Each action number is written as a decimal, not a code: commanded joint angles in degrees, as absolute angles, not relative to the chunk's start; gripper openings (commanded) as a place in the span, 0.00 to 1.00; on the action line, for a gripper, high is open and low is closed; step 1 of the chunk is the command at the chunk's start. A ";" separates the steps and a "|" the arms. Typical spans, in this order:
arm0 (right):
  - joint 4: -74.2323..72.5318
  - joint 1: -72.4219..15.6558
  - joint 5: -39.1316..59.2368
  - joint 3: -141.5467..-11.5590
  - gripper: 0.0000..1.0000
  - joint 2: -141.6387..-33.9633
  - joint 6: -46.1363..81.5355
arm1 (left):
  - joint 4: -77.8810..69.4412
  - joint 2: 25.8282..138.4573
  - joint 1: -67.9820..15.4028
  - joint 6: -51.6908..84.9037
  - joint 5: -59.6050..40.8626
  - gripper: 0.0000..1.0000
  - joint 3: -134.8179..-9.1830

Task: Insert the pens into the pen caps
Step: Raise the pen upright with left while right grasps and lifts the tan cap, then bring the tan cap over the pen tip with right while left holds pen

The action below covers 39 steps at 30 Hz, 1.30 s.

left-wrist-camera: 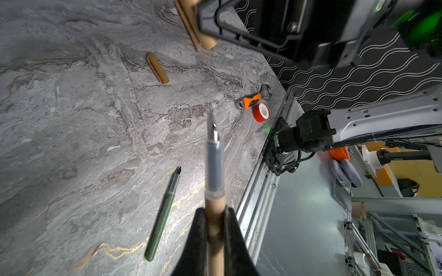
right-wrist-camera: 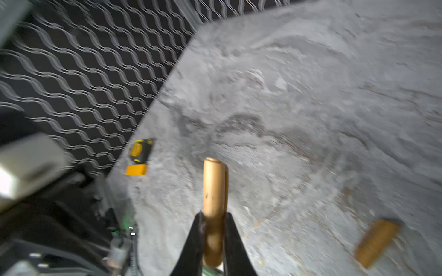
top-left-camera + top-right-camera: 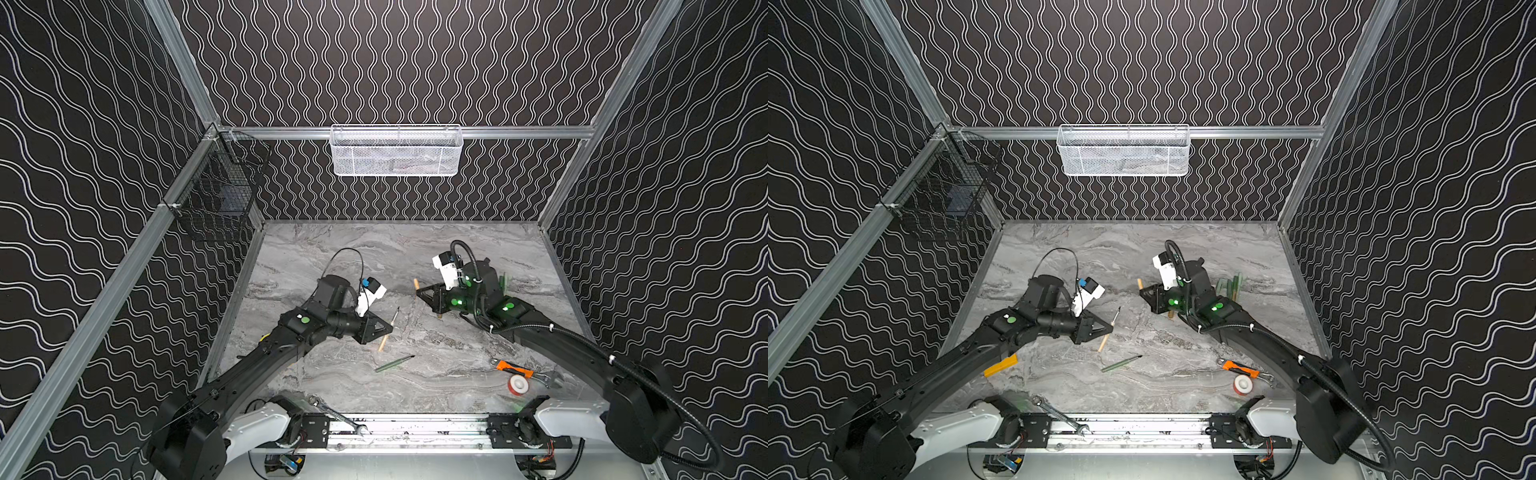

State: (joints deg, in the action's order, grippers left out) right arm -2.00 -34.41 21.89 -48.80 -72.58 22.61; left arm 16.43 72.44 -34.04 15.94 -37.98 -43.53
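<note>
My left gripper is shut on the tan barrel of a pen. The pen's dark nib points up toward the middle of the table. My right gripper is shut on a tan pen cap, which sticks out past the fingertips a short way right of the pen's nib. A green pen lies on the table below the left gripper. A second tan cap lies loose near the right gripper. Green pieces stand partly hidden behind the right arm.
An orange-handled wrench and a red-and-white tape roll lie at the front right. A steel wrench rests at the front rail. A yellow block sits by the left wall. A white basket and a black basket hang on the walls.
</note>
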 commanded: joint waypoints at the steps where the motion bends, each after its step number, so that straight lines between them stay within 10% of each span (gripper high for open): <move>1: -10.38 -34.09 28.23 -47.86 0.14 -69.95 26.51 | 5.66 72.51 -36.65 19.77 -32.96 0.01 -41.96; 39: -55.99 -35.81 42.71 -35.03 0.12 -67.42 47.68 | -21.22 65.84 -38.89 21.20 -40.99 0.00 -33.97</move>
State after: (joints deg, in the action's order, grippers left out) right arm -49.54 -35.51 41.10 -35.00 -67.33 45.95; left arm -17.98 66.06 -38.96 20.91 -40.23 -34.06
